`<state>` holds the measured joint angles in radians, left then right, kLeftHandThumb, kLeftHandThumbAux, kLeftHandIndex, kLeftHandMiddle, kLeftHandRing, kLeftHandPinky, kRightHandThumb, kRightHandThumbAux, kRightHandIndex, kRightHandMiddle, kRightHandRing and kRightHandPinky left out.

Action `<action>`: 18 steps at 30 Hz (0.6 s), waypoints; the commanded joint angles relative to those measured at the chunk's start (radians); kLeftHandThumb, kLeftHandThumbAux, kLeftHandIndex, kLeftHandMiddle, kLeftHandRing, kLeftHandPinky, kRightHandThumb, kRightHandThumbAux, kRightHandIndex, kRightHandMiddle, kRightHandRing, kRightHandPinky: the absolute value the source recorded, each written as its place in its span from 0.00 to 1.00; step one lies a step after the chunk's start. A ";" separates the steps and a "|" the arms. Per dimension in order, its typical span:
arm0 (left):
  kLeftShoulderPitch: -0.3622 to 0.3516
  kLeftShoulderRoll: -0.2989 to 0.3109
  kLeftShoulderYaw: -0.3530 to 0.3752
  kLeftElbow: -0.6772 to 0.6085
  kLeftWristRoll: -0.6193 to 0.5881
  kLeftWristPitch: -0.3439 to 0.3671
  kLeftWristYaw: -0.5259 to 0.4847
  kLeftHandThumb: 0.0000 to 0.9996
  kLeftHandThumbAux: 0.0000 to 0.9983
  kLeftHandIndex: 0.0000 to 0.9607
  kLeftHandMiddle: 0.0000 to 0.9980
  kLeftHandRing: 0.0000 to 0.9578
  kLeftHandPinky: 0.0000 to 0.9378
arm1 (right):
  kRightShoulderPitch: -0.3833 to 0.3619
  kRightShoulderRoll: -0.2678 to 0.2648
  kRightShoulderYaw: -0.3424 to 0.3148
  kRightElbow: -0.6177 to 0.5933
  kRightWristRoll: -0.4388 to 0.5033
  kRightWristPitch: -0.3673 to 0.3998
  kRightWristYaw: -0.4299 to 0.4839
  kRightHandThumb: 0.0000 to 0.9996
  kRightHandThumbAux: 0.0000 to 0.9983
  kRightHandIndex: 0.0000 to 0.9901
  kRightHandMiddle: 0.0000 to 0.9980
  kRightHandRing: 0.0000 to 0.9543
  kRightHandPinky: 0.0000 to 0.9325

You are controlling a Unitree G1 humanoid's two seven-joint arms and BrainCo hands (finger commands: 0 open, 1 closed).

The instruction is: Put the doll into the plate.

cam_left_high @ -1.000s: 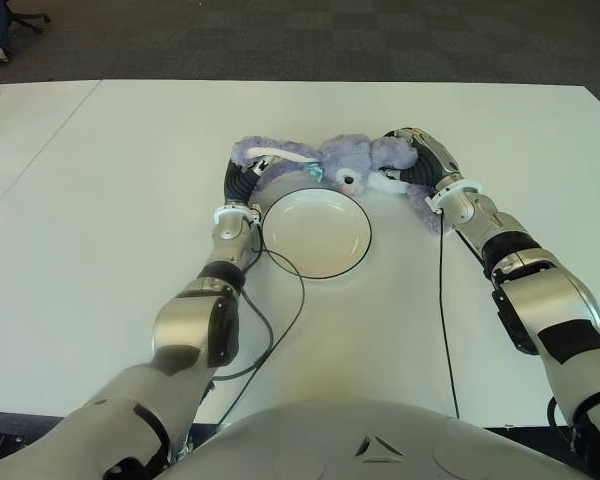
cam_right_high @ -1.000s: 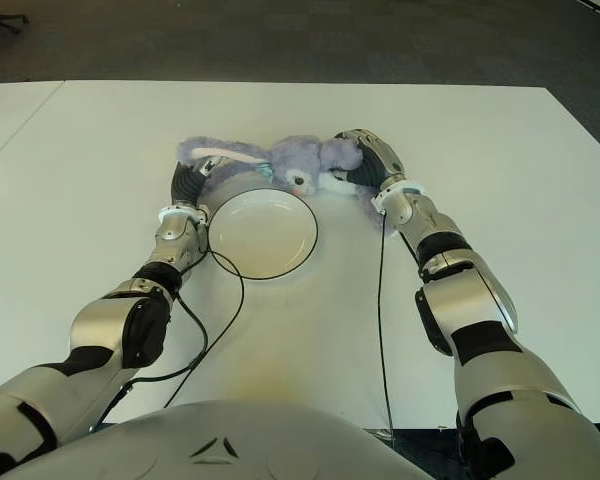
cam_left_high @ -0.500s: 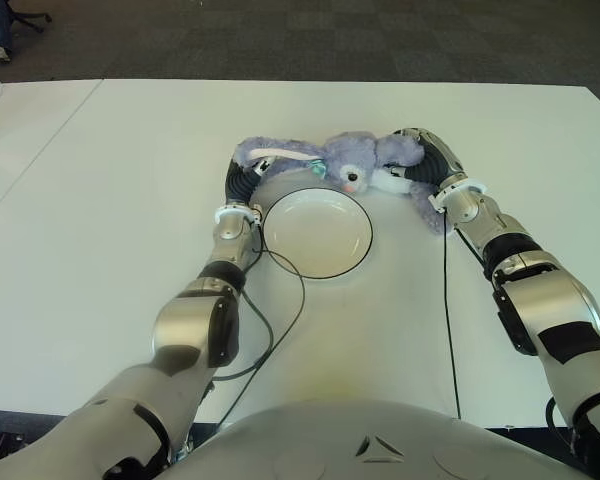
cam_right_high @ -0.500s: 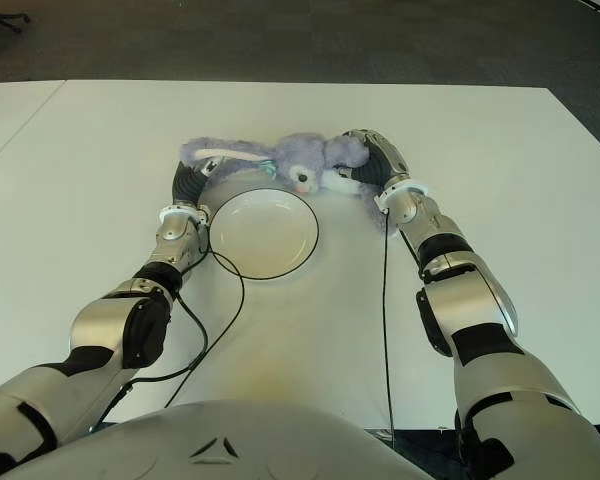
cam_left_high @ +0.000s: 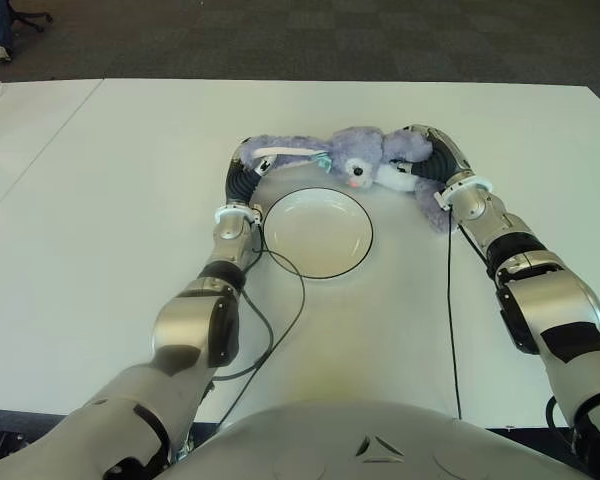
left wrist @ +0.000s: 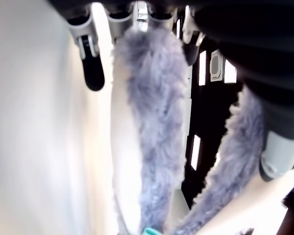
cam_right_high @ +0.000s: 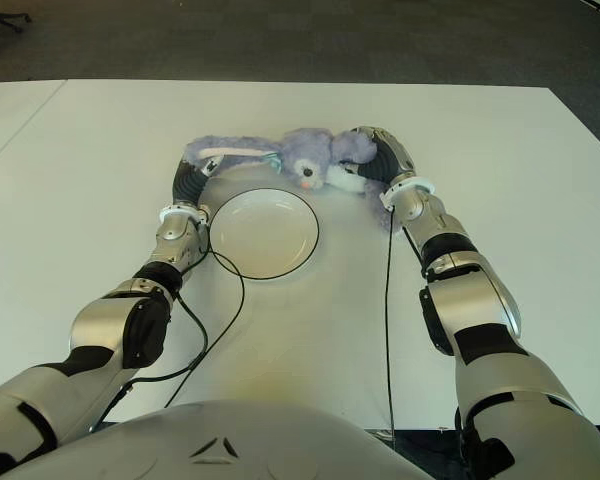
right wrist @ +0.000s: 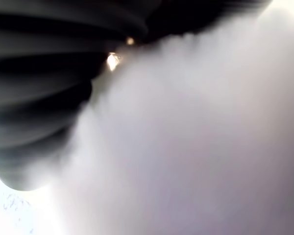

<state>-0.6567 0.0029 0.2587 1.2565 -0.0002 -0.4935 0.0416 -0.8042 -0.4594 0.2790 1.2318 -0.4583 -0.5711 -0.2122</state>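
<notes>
White bench [cam_left_high: 100, 200] is filling your view, with dark carpet beyond its far edge. You are holding the doll [cam_left_high: 355, 160] in your right hand, just past the far rim of the plate [cam_left_high: 317, 232], which is sitting bare. Your left robot hand [cam_left_high: 242, 172] is open around one long furry ear: the wrist view is showing fur running between its fingers [left wrist: 90, 68]. Your right robot hand [cam_left_high: 427, 150] is holding the body from the other side, though its own camera is showing only fur up close, so how far its fingers are closing is not clear. The doll is looking light and floppy, so it is likely sagging wherever it is unsupported. Holding it by the body rather than a limb should be keeping it from swinging as you bring it over the plate.
</notes>
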 commanded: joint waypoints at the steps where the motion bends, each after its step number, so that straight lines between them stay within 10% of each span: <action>1: 0.119 -0.031 0.006 0.086 -0.007 0.091 -0.001 0.00 0.58 0.12 0.22 0.25 0.25 | 0.018 -0.014 -0.009 0.016 0.002 0.042 0.007 0.72 0.71 0.44 0.87 0.91 0.93; 18: 0.119 -0.029 0.003 0.087 -0.002 0.100 0.010 0.00 0.60 0.13 0.23 0.26 0.28 | -0.042 -0.040 -0.087 -0.077 0.050 0.006 -0.008 0.72 0.71 0.44 0.87 0.92 0.94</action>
<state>-0.6572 0.0026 0.2604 1.2564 -0.0003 -0.4934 0.0417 -0.8247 -0.4948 0.2088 1.1826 -0.4224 -0.5534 -0.2100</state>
